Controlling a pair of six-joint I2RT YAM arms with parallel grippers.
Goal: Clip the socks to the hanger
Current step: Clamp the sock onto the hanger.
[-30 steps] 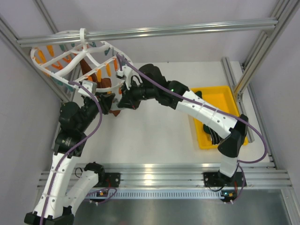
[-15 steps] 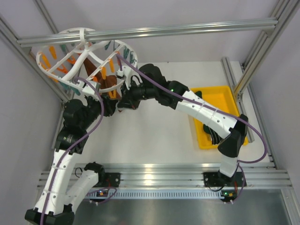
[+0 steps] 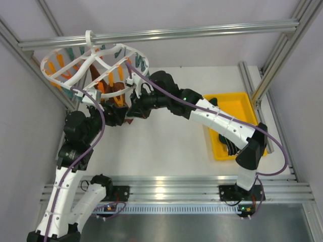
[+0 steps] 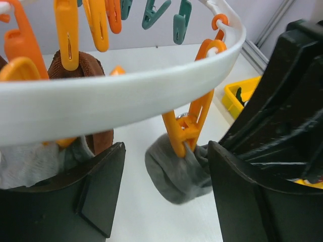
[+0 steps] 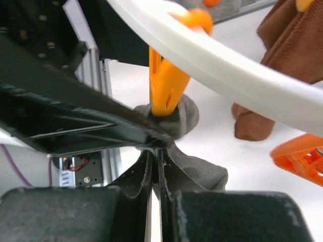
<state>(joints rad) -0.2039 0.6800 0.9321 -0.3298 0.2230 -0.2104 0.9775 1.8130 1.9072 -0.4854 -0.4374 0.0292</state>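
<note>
The white hanger (image 3: 95,49) hangs at the upper left, with orange and teal clips dangling from its ring (image 4: 126,85). A grey sock (image 4: 174,174) hangs pinched in an orange clip (image 4: 189,126). My left gripper (image 4: 165,151) is open, its jaws wide apart on either side of this sock, and sits under the ring (image 3: 113,115). My right gripper (image 5: 156,151) is shut on the grey sock (image 5: 202,171) just below the same clip (image 5: 164,85), and shows in the top view (image 3: 132,108). A brown sock (image 4: 75,65) hangs from another clip.
A yellow tray (image 3: 242,108) with dark socks (image 3: 227,141) stands at the right. An aluminium frame bar (image 3: 202,30) carries the hanger's hook. A pale sock (image 4: 25,164) hangs by my left finger. Frame posts stand at the left and right.
The hanger ring has swung right and levelled out. My left arm has shifted slightly beneath it. The right arm has stayed almost still.
</note>
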